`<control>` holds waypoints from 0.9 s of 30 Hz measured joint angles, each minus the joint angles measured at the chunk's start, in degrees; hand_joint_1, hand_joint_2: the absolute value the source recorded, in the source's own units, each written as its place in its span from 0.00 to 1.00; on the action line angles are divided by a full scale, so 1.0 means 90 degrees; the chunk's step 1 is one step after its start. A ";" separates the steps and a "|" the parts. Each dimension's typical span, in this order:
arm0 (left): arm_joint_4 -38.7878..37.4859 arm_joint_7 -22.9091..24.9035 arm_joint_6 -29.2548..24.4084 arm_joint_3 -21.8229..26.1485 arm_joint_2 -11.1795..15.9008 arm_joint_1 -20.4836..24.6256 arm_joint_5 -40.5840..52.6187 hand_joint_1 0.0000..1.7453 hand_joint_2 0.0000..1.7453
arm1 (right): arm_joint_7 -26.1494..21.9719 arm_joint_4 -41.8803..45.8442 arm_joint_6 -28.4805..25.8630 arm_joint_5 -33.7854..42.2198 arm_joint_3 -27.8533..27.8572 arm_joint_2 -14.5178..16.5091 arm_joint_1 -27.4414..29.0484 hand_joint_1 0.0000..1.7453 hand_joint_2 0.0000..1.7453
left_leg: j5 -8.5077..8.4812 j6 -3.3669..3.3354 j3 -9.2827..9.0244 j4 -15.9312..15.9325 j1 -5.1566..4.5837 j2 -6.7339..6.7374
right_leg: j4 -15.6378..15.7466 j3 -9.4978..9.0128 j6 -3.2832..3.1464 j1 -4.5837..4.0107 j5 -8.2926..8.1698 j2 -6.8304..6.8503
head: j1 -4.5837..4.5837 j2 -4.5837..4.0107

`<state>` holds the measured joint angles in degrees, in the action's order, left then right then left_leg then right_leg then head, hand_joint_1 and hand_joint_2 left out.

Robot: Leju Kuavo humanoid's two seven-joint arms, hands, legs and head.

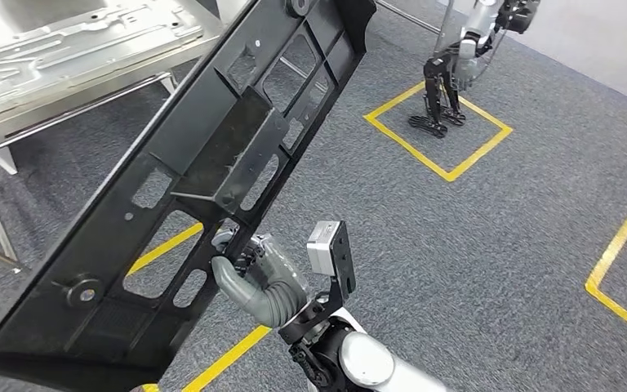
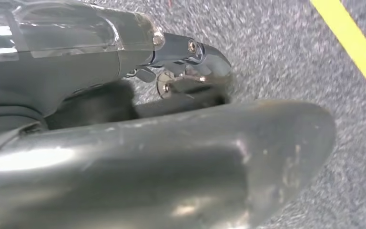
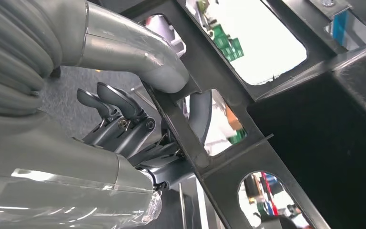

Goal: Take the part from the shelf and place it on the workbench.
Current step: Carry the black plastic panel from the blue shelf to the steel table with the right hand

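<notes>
A long black plastic part (image 1: pixel 188 188) with several cut-outs runs tilted across the head view, from lower left to upper centre, held clear of the floor. My right hand (image 1: pixel 255 276) grips its lower edge near the middle. In the right wrist view the thumb (image 3: pixel 138 57) lies over one rib of the part (image 3: pixel 324 148) and the dark fingers (image 3: pixel 124 121) clamp it from the other side. In the left wrist view my left hand (image 2: pixel 171 119) hangs over grey carpet and holds nothing.
A metal workbench (image 1: pixel 90 100) carrying pressed silver sheet panels (image 1: pixel 65 41) stands at the upper left. Yellow tape squares (image 1: pixel 441 122) mark the grey carpet. Another humanoid robot (image 1: pixel 457 73) stands in one of them at the upper right.
</notes>
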<state>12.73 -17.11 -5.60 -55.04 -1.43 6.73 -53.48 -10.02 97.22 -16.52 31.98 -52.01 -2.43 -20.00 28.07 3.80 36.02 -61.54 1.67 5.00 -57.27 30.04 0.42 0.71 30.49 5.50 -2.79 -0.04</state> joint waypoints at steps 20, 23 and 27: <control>0.0003 0.0182 -0.0237 0.0000 -0.0094 0.0006 -0.0229 0.00 0.00 | 0.0115 0.0001 0.0015 0.0127 -0.0073 -0.0008 -0.0238 1.00 1.00 | -0.0165 -0.0325 0.0123 0.0163 -0.0112 -0.1225 | 0.0031 0.0037 -0.0321 -0.0144 -0.0088 -0.0903 | -0.0356 0.0000; 0.0002 0.0180 -0.0238 0.0001 -0.0077 0.0019 -0.0234 0.00 0.00 | 0.0114 -0.0024 0.0047 0.0160 -0.0077 0.0066 -0.0276 1.00 1.00 | 0.0268 -0.0228 0.0447 -0.0465 -0.0151 -0.0603 | 0.0295 -0.0059 -0.0281 -0.0095 -0.0198 -0.0619 | -0.0207 0.0000; 0.0002 0.0195 -0.0260 0.0000 -0.0040 0.0009 -0.0230 0.00 0.00 | 0.0097 -0.0095 0.0057 0.0220 -0.0083 0.0075 -0.0238 1.00 1.00 | 0.0398 -0.0033 0.0677 -0.1075 -0.0004 -0.0493 | 0.0228 -0.0043 -0.0200 -0.0043 -0.0149 -0.0230 | -0.0069 0.0000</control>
<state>12.74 -15.35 -7.93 -55.04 -1.79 6.81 -55.55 -9.14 96.37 -16.01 33.95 -52.76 -1.76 -22.14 31.65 3.50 42.11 -71.21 1.64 0.56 -55.22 29.66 -1.37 0.32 29.15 3.43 -3.41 -0.04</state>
